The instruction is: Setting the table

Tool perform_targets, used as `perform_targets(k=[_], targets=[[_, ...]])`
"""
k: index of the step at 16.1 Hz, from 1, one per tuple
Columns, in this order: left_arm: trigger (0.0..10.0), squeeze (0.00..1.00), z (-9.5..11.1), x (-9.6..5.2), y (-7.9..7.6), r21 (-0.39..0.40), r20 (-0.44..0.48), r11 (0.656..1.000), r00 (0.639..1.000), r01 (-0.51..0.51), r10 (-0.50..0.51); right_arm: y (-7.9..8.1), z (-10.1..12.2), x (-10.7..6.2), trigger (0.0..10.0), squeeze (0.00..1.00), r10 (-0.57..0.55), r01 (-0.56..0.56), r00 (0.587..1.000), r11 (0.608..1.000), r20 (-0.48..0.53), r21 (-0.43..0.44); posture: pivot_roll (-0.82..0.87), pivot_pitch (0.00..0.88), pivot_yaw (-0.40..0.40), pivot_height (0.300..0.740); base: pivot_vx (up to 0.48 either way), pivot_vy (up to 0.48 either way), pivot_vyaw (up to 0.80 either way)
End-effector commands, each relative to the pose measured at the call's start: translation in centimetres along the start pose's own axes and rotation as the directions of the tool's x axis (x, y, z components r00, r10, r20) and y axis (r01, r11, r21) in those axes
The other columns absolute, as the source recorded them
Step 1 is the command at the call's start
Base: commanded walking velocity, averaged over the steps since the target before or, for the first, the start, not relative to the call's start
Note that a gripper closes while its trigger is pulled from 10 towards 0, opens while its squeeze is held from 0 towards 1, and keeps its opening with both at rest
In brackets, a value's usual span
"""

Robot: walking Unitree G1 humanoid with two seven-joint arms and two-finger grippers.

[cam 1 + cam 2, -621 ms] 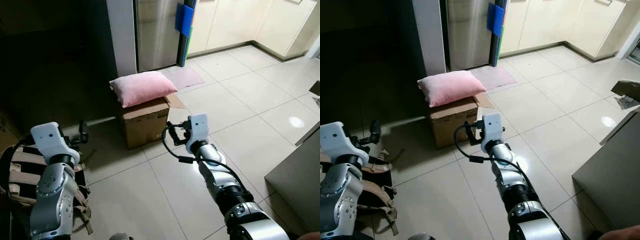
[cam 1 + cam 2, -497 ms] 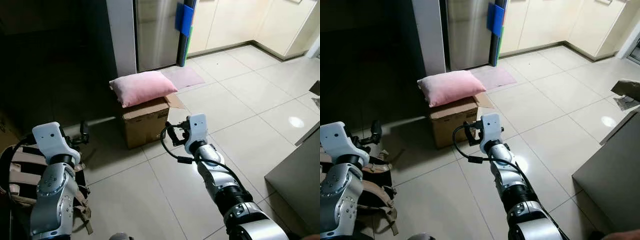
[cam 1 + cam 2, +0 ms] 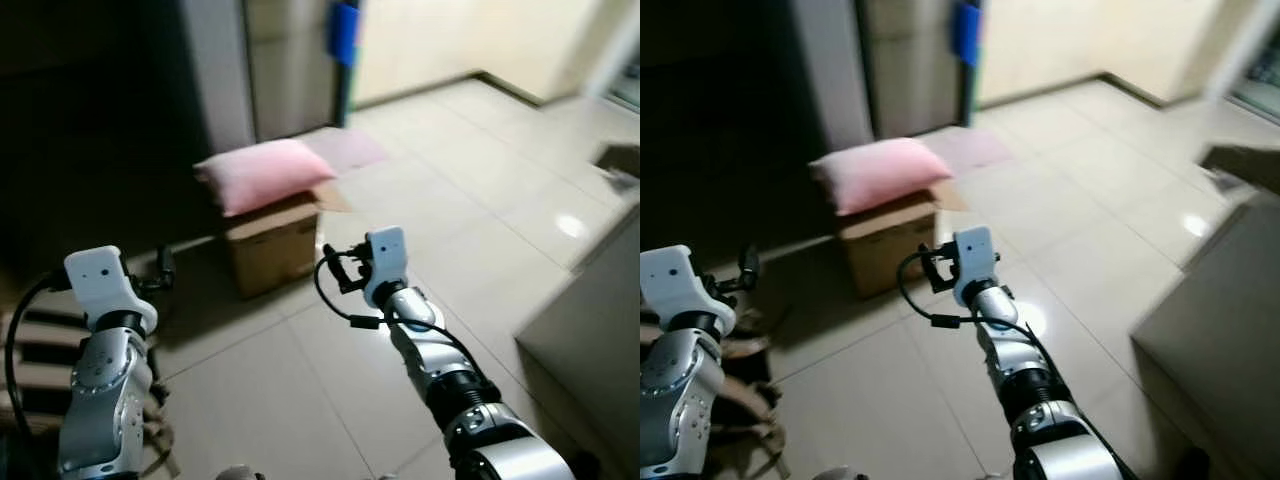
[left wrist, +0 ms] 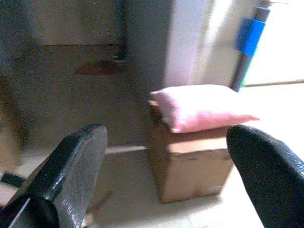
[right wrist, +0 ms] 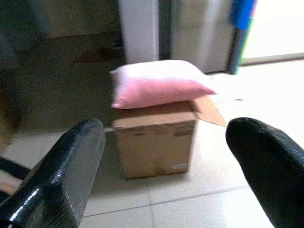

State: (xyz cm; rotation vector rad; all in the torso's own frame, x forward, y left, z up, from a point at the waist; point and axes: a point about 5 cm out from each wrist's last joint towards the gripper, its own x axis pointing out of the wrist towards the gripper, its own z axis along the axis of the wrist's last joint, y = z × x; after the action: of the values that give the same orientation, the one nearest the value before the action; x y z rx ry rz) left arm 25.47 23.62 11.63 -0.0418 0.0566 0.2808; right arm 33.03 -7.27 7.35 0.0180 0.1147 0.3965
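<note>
No tableware is in sight. Both arms are raised in front of me over the tiled floor. My left gripper [image 3: 160,268] is open, its black fingers [image 4: 78,161] spread wide with nothing between them. My right gripper [image 3: 335,268] is open too, its fingers [image 5: 71,161] wide apart and holding nothing. Both grippers point toward a cardboard box [image 3: 270,240] with a pink pillow [image 3: 262,172] on top, a short way ahead. The grey corner of a table or counter [image 3: 590,310] stands at the right edge.
A strapped bag [image 3: 30,350] lies on the floor at the lower left, beside my left arm. A steel fridge door [image 3: 285,60] and a blue-handled item [image 3: 345,25] stand behind the box. Open tiled floor [image 3: 470,190] stretches ahead and to the right.
The whole picture has shifted left and gone blurry, so the camera has moved. The grey surface at the right looms larger. Both arms keep their pose and both grippers stay open.
</note>
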Motion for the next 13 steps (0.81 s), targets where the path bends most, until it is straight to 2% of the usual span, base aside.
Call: perform_targets(k=[1, 5, 13], targets=[[10.0, 0.00, -0.07, -0.06, -0.44, 0.009, -0.005, 1.000, 1.000, 0.009, -0.009, -0.12, 0.24, 0.09, 10.0, 0.00, 0.002, -0.002, 1.000, 1.000, 0.007, 0.008, 0.09, 0.004, -0.010, 0.740, 0.000, 0.000, -0.74], [10.0, 0.00, 0.39, 0.31, -0.25, 0.035, 0.017, 0.999, 1.000, 0.004, -0.004, -0.59, 0.34, 0.16, 10.0, 0.00, -0.008, 0.008, 1.000, 1.000, 0.005, 0.007, 0.10, 0.000, -0.016, 0.740, 0.000, 0.000, -0.74], [10.0, 0.00, 0.44, 0.35, -0.48, 0.059, 0.028, 0.998, 0.999, 0.017, -0.019, -0.21, 0.44, 0.36, 10.0, 0.00, 0.001, -0.001, 1.000, 1.000, 0.011, -0.001, 0.10, 0.000, -0.028, 0.740, 0.000, 0.000, -0.74]])
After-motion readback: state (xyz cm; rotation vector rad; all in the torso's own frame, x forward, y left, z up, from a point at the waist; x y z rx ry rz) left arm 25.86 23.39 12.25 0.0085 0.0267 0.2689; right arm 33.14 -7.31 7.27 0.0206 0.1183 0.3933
